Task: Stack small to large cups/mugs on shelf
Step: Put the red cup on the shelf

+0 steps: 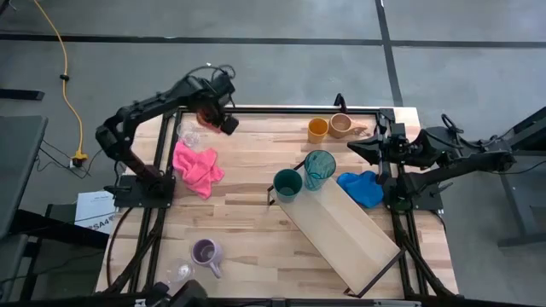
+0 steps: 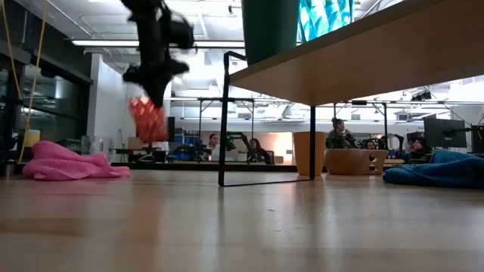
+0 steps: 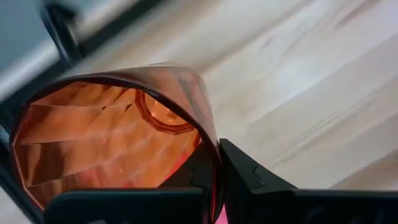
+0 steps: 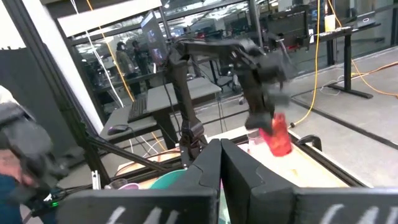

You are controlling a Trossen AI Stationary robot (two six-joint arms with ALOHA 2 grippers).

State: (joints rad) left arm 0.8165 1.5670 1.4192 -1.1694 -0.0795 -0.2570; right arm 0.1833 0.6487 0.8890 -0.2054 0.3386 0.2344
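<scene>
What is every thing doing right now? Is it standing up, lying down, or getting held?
red glass: held in the air, pinched at its rim by the left gripper
right gripper: shut, empty
green cup: upright on the shelf
teal tumbler: upright on the shelf
orange cup: upright on the table
tan mug: upright on the table
purple mug: upright on the table
pink cloth: crumpled
blue cloth: crumpled
</scene>
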